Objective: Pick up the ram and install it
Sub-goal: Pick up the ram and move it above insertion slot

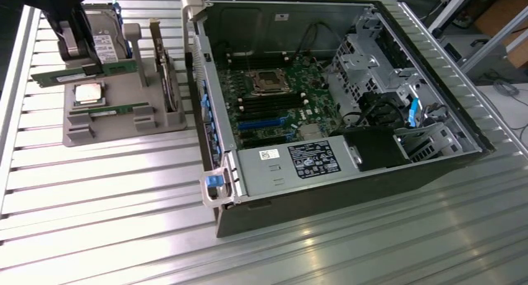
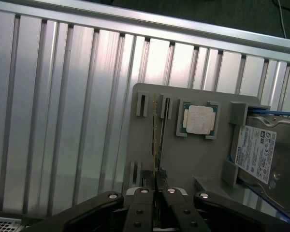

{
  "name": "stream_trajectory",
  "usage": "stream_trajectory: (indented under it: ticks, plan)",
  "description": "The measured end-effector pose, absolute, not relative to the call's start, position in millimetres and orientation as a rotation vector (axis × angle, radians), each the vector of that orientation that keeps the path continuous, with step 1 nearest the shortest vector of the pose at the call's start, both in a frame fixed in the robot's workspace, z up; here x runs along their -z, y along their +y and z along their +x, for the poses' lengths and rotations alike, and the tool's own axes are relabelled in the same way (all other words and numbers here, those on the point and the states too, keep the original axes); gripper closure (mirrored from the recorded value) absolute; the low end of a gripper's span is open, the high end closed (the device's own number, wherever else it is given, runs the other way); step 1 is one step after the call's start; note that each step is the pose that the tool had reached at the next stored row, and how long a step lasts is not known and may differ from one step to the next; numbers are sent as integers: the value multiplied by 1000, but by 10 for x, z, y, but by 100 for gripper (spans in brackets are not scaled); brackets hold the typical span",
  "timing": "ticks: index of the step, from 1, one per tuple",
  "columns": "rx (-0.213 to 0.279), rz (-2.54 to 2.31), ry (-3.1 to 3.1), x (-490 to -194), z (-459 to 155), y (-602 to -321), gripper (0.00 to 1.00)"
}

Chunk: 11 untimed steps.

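- Ribbed aluminium table (image 1: 107, 223) fills the scene, its slats running across the exterior view.
- Open case (image 1: 347, 195) lies on its side at the centre and the exterior view's right. Its motherboard (image 1: 272, 99) faces up, and the power supply (image 1: 289, 164) sits at the near edge.
- Arm (image 1: 49, 4) reaches down from the top corner on the exterior view's left, a dark bulk over the tray with the wrist pointing down.
- Grey tray (image 1: 115, 127) sits on the table just beside the case, on the exterior view's left.
- Drive (image 1: 106, 44) lies flat at the tray's far end, just behind the gripper.
- Gripper (image 1: 83, 63) hangs over the tray between the drive and the CPU. In the wrist view its fingers (image 2: 141, 208) are nearly together, clamped on the ram.
- Ram (image 1: 58, 76) lies level in that grip, one end reaching past the tray's edge on the exterior view's left. The wrist view shows it edge-on as a thin line between the fingers.
- Second ram (image 1: 103, 110) sits in a tray slot on the CPU's near side.
- CPU (image 1: 86, 94) lies flat in its square pocket.
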<state>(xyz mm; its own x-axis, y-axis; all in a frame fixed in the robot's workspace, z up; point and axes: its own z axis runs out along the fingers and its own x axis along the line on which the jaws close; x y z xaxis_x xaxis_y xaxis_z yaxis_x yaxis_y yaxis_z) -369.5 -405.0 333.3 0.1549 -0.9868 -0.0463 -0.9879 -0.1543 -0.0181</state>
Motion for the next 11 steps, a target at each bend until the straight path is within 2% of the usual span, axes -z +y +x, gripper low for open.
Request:
stream_trajectory:
  ticks: [11]
  plan:
    - [-36, -2354, 2014, -3357, -3695, -4051, 87]
